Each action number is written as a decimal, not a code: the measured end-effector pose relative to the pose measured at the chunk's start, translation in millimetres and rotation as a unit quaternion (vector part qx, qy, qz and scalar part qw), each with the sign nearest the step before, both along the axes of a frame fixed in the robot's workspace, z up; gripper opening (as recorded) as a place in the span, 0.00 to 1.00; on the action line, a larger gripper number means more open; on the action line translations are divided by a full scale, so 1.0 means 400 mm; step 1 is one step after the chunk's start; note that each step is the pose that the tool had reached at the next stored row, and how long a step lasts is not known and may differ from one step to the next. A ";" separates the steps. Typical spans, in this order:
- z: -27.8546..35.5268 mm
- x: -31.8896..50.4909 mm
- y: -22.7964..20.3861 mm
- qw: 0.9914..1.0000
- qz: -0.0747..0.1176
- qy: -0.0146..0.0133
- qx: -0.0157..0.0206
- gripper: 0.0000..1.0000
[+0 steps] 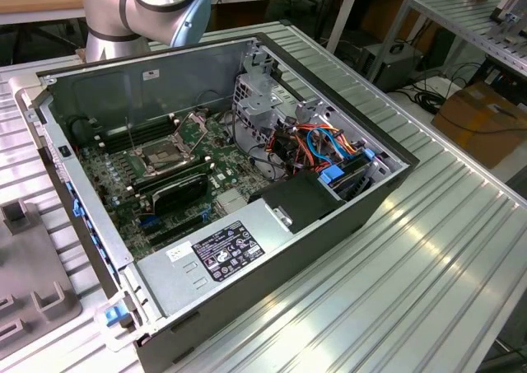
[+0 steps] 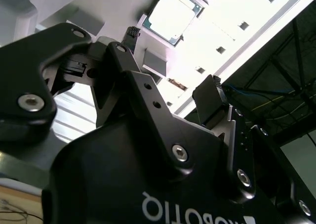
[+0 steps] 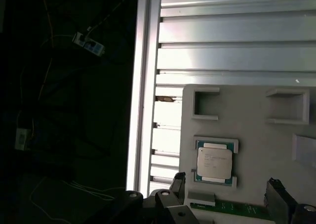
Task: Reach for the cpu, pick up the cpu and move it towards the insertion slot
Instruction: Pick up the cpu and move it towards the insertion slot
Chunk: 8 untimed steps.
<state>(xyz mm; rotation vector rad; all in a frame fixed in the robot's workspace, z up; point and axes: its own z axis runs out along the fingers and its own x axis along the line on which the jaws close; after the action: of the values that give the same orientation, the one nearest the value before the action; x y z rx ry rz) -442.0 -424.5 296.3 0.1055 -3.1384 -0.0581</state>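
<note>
Grey tray [image 3: 256, 150] cradles the cpu [image 3: 215, 162], bordered by ridges, beyond spread, empty fingers [image 3: 279, 199].

A: Above the cpu [image 3: 215, 162] we see nothing but open air. The gripper [image 3: 226, 185] holds its fingers [image 3: 177, 184] spread wider than the chip.

B: We also see the lips [image 3: 216, 145] of the grey tray [image 3: 252, 135] hugging two opposite edges. The two edges facing the fingers are bare.

A: Raised brackets [image 3: 193, 104] stand farther along the tray, apart from the chip.

B: At the case, we find the insertion slot [image 1: 165, 155] open from above.

A: The case wall [image 1: 140, 81] rises behind it. The drive cage [image 1: 263, 93] and cables [image 1: 317, 138] crowd the exterior view's right.

B: A black card [image 1: 177, 193] sits just beside the slot, and the power supply [image 1: 222, 249] lies beyond that.
</note>
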 end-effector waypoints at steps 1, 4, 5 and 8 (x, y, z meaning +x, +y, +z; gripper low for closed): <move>-0.001 0.000 -0.002 1.000 0.000 0.000 0.000 0.73; -0.003 0.000 -0.006 1.000 0.000 0.000 0.000 0.73; -0.004 0.000 -0.008 1.000 0.000 0.000 0.000 0.73; -0.006 0.000 -0.011 1.000 0.000 0.000 0.000 0.73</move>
<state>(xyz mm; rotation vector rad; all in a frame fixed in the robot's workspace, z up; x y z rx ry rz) -442.0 -429.0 293.8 0.1055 -3.1388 -0.0581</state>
